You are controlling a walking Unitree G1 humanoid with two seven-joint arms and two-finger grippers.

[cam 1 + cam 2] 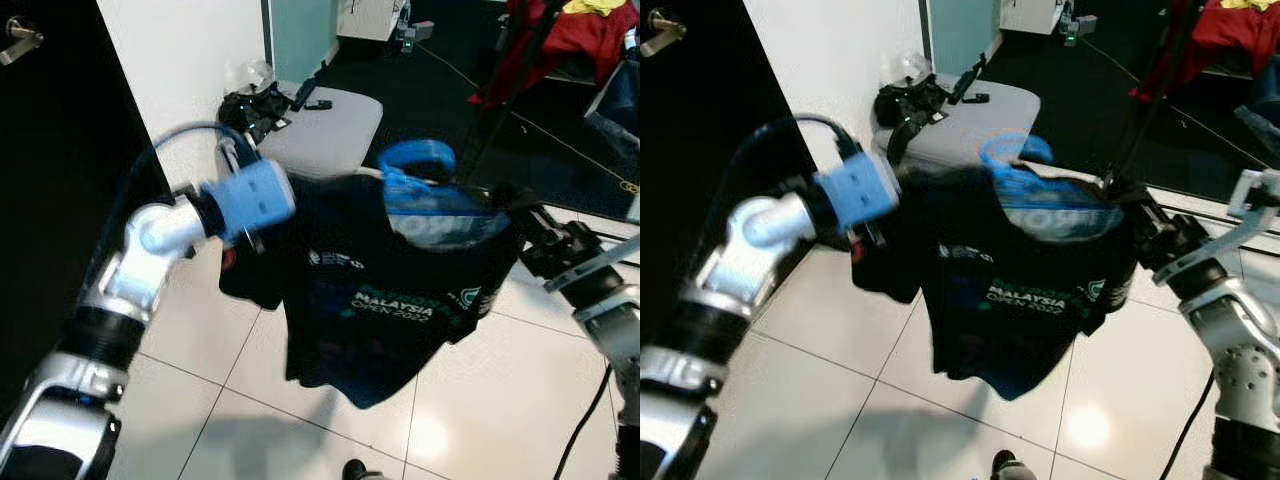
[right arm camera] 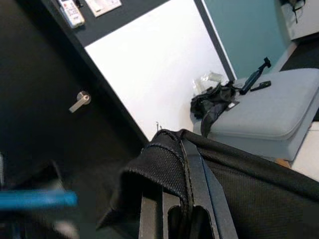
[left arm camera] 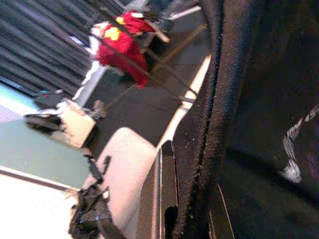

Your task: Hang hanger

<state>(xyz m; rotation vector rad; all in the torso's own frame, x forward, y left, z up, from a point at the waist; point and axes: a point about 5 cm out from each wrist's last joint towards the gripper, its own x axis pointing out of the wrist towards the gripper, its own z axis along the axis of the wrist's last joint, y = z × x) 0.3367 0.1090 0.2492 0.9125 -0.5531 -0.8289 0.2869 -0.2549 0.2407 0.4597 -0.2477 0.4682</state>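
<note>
Item: black shirt [image 1: 380, 290] on blue hanger [image 1: 415, 160], held up in front of the grey seat [image 1: 325, 125]. Your left gripper [image 1: 250, 235] pinches one shoulder and your right gripper [image 1: 525, 235] the other, both clamped on cloth, so the shirt stays spread and the hook free above. Rail: its black poles seen beyond the shirt, at the top right.

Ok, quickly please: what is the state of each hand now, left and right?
Left hand: shut on the black shirt, at its shoulder.
Right hand: shut on the black shirt, at the other shoulder.
</note>
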